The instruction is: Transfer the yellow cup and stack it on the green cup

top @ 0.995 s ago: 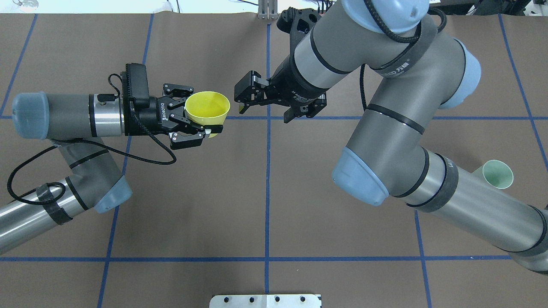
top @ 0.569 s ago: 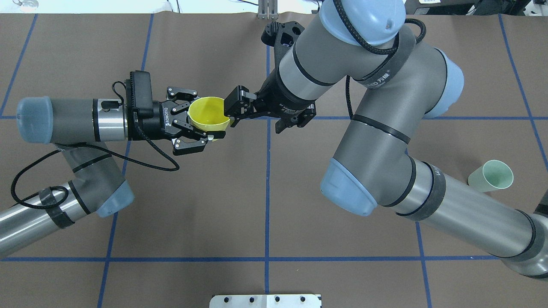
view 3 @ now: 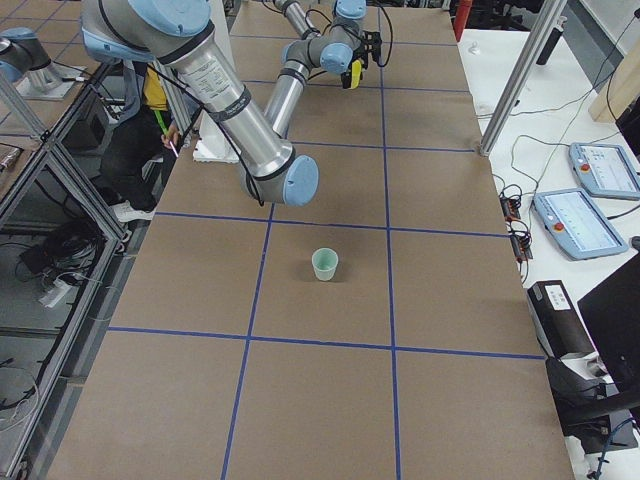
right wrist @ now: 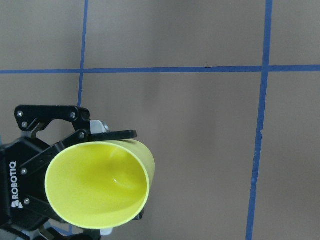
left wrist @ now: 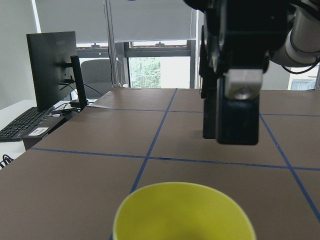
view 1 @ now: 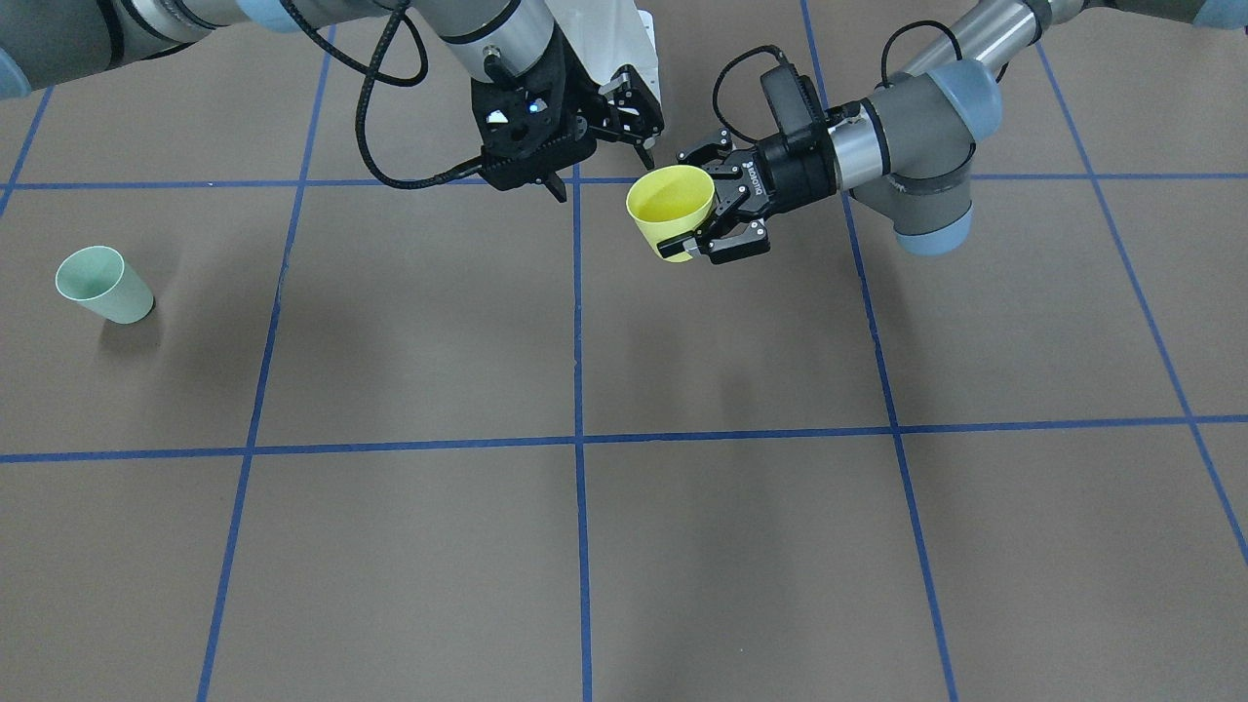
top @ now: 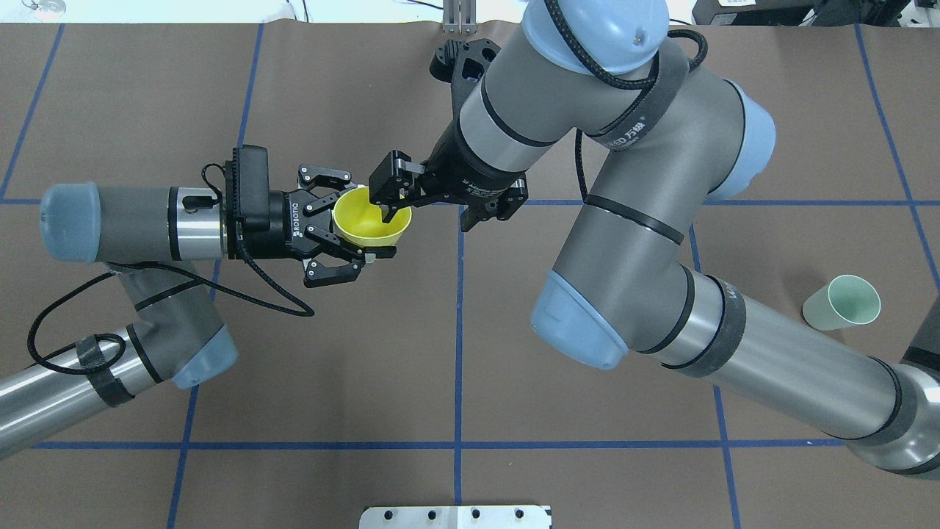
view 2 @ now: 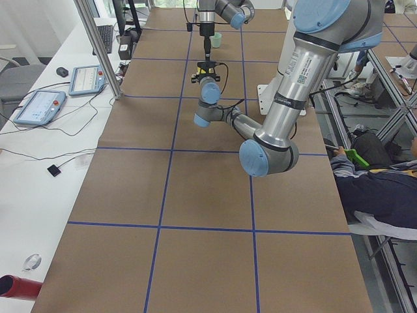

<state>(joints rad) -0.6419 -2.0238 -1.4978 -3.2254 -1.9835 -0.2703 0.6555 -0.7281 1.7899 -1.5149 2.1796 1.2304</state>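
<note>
left gripper (top: 373,224) pinches yellow cup (top: 361,222) mouth-up-ish so the wide-open right gripper (top: 428,214) can straddle its 3 o'clock rim, handoff I guess

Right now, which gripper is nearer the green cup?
Right. The right gripper hangs mid-table at the yellow cup, far from the green cup; the left gripper, holding that yellow cup, is even farther.

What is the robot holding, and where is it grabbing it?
The left gripper holds the yellow cup by its outer sides, below the rim.
</note>
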